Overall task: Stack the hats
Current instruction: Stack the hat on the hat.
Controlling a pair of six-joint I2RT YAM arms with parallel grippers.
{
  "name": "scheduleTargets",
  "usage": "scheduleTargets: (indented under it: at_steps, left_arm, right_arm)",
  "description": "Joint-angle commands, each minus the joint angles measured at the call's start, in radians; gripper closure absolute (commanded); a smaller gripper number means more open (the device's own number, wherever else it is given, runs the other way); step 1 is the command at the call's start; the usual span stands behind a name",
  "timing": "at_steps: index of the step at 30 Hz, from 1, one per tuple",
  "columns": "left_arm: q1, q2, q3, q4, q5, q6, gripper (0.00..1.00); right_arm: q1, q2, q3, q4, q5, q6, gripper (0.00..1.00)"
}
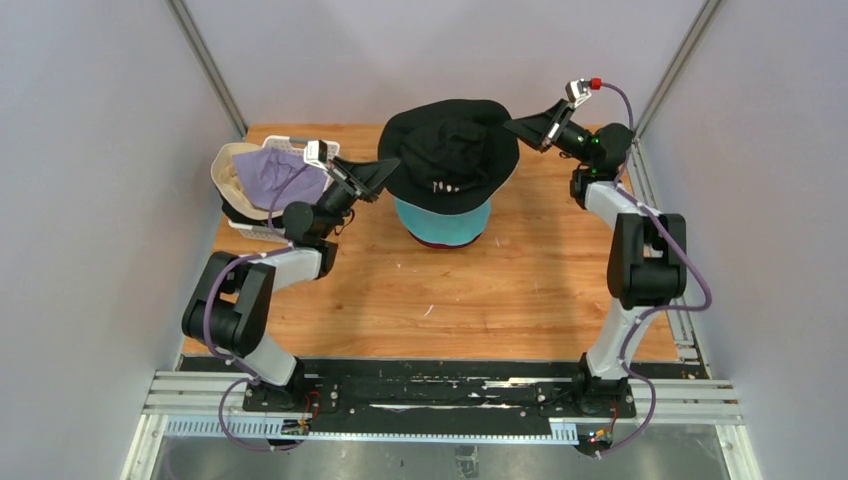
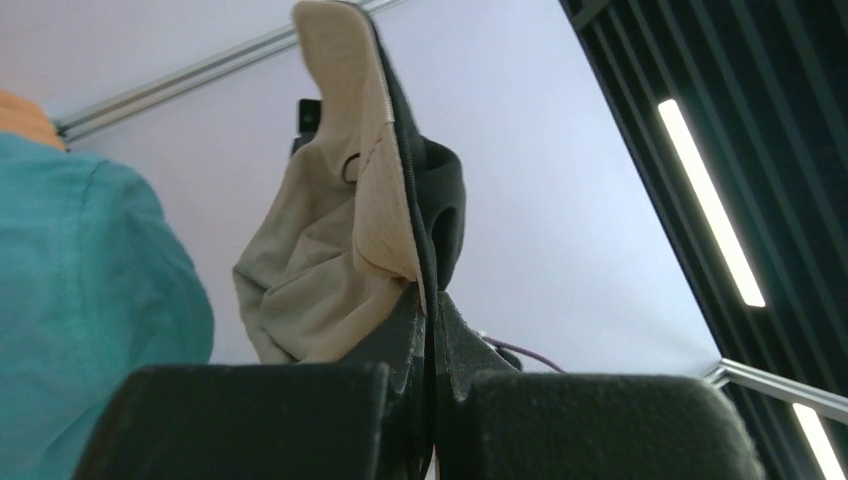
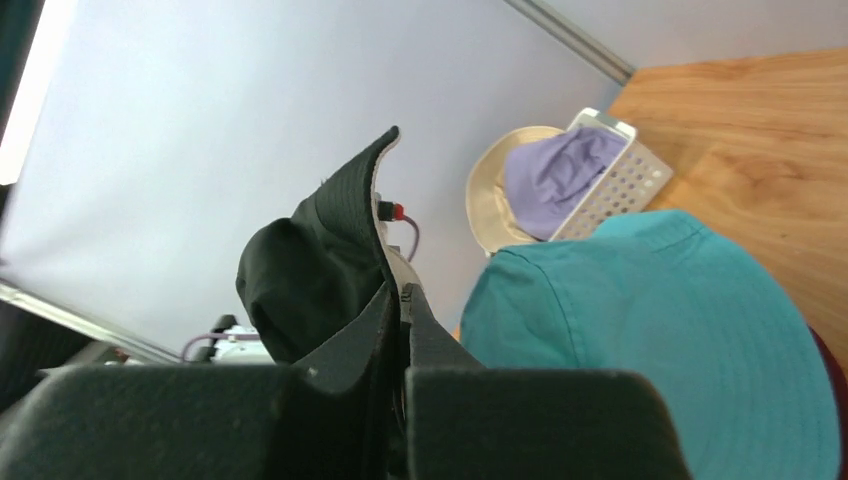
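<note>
Presently, the near part of the wooden worktop (image 1: 500, 300) carries no hat. At mid-worktop sits a teal fabric bucket hat (image 1: 442, 222), crown up. In the right wrist view a maroon fabric edge (image 3: 828, 368) shows under its brim, probably another hat beneath it; what the pile rests on is hidden.

Directly above the teal hat hangs a black fabric bucket hat (image 1: 450, 150) with a pale lining and small white marks on the near side of its crown. It is stretched between both arms and appears clear of the teal crown. The left gripper (image 1: 385, 172) is clamped tight on its left brim, and the right gripper (image 1: 518, 127) is clamped tight on its right brim. Both wrist views show the brim pinched between closed fingers.

At the far left stands a white plastic lattice basket (image 3: 625, 185) holding a lavender fabric bucket hat (image 1: 285, 175) on top of a beige fabric bucket hat (image 1: 232, 175).

Assessment: the task is roughly at its midpoint. The black hat is aligned but not yet lowered and released. The lavender and beige hats remain to be stacked. Black fabric, probably another hat, shows under the beige hat.
</note>
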Motion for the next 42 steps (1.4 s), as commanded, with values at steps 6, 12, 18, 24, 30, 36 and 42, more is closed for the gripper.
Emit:
scheduleTargets:
  at_steps: [6,12,18,24,30,36,42]
  left_arm:
    - [0.011,-0.012,0.157,0.077,-0.04,-0.046,1.0]
    - [0.011,-0.031,0.189,0.091,-0.056,-0.025,1.0]
    - [0.009,-0.064,0.259,0.101,-0.075,-0.003,1.0]
    - [-0.003,-0.062,0.394,0.101,-0.08,-0.028,1.0]
    - [-0.037,-0.01,0.533,0.101,-0.092,-0.063,1.0]
    - [-0.111,0.078,0.699,0.1,-0.109,-0.076,1.0]
    - [-0.179,0.164,0.801,0.107,-0.141,-0.082,1.0]
  right_arm:
    - [-0.03,0.117,0.125,0.516,-0.007,0.484,0.99]
    - [-0.03,0.098,0.158,0.516,0.004,0.524,1.0]
    - [-0.023,0.068,0.214,0.516,0.033,0.563,0.99]
    - [-0.013,0.049,0.336,0.515,0.053,0.642,1.0]
    - [-0.003,0.055,0.457,0.516,0.101,0.727,1.0]
    - [0.026,0.089,0.622,0.515,0.162,0.817,0.99]
    - [0.036,0.095,0.676,0.513,0.207,0.856,0.99]
